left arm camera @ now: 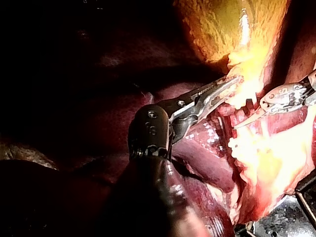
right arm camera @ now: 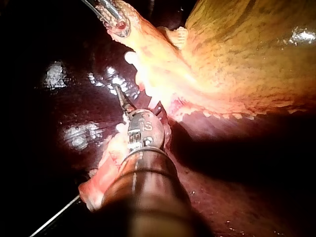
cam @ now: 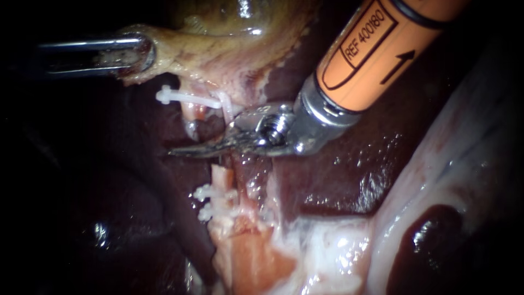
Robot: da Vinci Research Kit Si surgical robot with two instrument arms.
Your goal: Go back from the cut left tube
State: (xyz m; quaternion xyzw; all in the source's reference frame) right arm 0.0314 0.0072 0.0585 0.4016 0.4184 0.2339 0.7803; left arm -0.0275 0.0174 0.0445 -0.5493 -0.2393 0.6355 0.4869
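- The cut tube is lying just below the middle of the endoscope view. Its lower end is sitting at 6 o'clock from the blades, with two white clips across it. The upper stump is hanging at 12 o'clock from them, under the upper clip.
- The right instrument is reaching in from 2 o'clock. Its blade-like jaws are lying open and holding nothing. They are resting across the gap between the two ends and pointing toward 9 o'clock.
- In my judgement, a clean retreat is going to mean sliding back along the shaft's own line toward 2 o'clock. The jaws should be coming together so that no edge is catching tissue.
- The upper clip is sitting just beside the base of the jaws, so any lift toward 12 o'clock is risking a snag there. Dipping toward 6 o'clock is risking the lower clips.
- The left instrument, at 10 o'clock, is clamping the edge of the gallbladder and holding it up. It is best left holding steady, so the stumps are not shifting against the blades.
- The dark liver is lying under the exit path, so the tip should be riding clear of it.
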